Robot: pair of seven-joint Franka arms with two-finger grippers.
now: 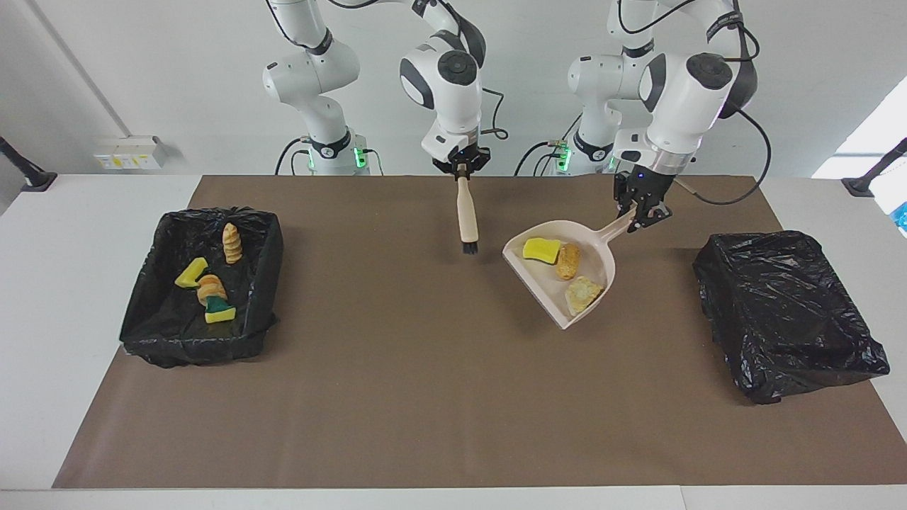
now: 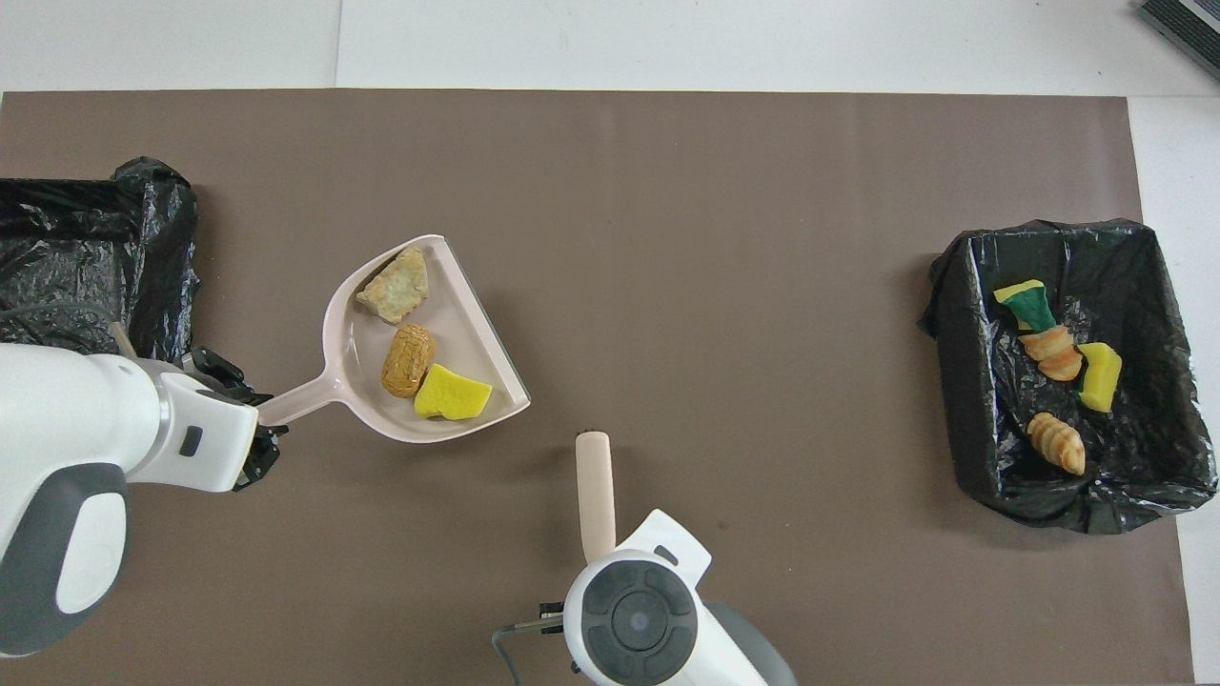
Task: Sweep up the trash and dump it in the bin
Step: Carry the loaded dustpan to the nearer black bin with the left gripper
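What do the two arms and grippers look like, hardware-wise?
Both arms are glossy white with dark grey joint caps and black cables looped outside. Green lights glow at both bases. The left gripper and right gripper are small, black, two-fingered.
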